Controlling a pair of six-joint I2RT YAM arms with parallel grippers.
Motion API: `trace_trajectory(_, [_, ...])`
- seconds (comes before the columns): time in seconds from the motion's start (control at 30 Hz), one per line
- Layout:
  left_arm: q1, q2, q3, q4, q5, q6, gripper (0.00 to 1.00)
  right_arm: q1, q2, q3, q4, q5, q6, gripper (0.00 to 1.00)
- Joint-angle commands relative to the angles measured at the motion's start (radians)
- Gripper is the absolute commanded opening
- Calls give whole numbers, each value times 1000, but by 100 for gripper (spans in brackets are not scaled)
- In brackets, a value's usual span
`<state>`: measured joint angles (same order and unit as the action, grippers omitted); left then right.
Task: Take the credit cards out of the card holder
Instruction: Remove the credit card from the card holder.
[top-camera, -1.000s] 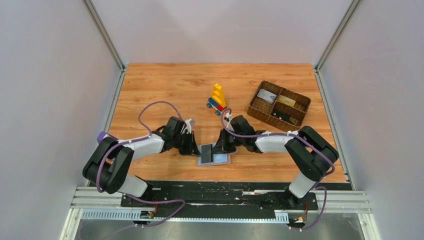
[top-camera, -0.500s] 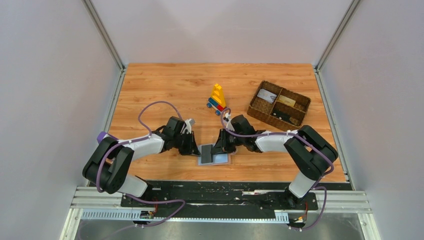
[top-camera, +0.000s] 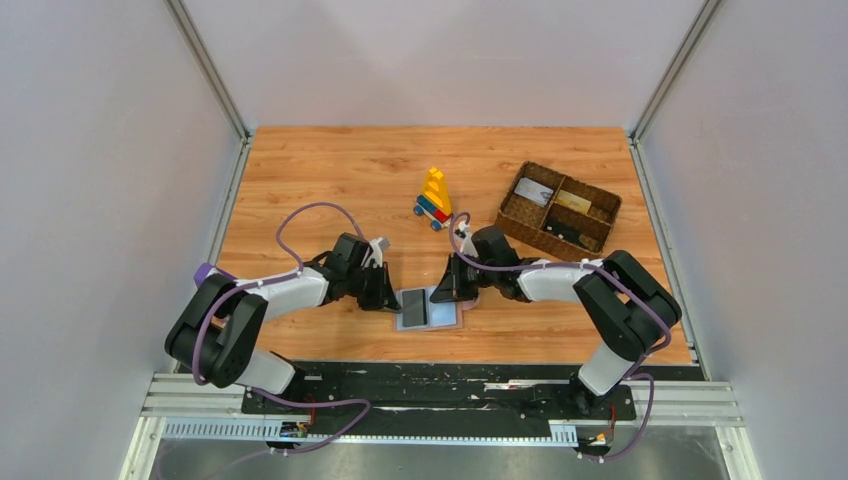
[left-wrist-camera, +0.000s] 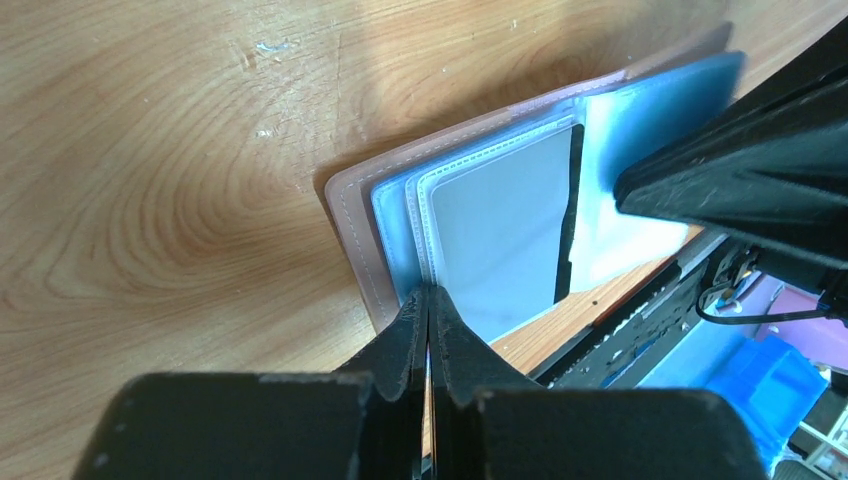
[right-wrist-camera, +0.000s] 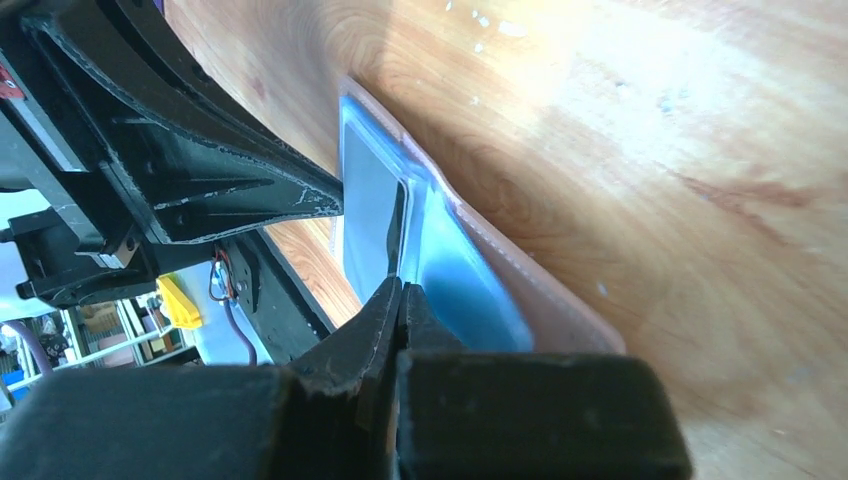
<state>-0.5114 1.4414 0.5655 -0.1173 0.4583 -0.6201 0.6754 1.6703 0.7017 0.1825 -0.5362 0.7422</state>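
The light-blue card holder (top-camera: 428, 311) lies open near the table's front edge, its pinkish cover (left-wrist-camera: 352, 240) underneath. A dark credit card (top-camera: 413, 304) sits in its clear sleeve, grey with glare in the left wrist view (left-wrist-camera: 495, 228). My left gripper (top-camera: 386, 296) is shut on the holder's left sleeve edge (left-wrist-camera: 428, 296). From the right, my right gripper (top-camera: 449, 292) is shut with its tips (right-wrist-camera: 402, 288) just right of the card's thin dark edge (right-wrist-camera: 398, 225). More credit cards lie in the woven basket: a whitish one (top-camera: 533, 192), a tan one (top-camera: 573, 201) and a black one (top-camera: 566, 234).
The brown woven basket (top-camera: 510, 221) stands at the back right. A toy of yellow, red and blue blocks (top-camera: 434, 197) stands just behind the two grippers. The black mounting rail (top-camera: 440, 372) runs right in front of the holder.
My right gripper has shifted slightly to the right, staying low over the holder. The left gripper and the holder have not moved.
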Motion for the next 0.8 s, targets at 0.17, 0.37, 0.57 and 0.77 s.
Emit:
trace_trajectory(0.17, [-7,27,7,-100,-120,29,3,-46,-32,-22,32,-95,-42,0])
trace_trajectory(0.37, [-7,34,0,-66,-72,19,3,-23,-42,1,28,-93,-28,12])
trace_trajectory(0.57, [-7,44,-6,-48,-61,7,3,3,-3,17,34,-70,-12,19])
trace_trajectory(0.77, [-6,40,-9,-45,-59,6,3,12,31,36,31,-60,-13,19])
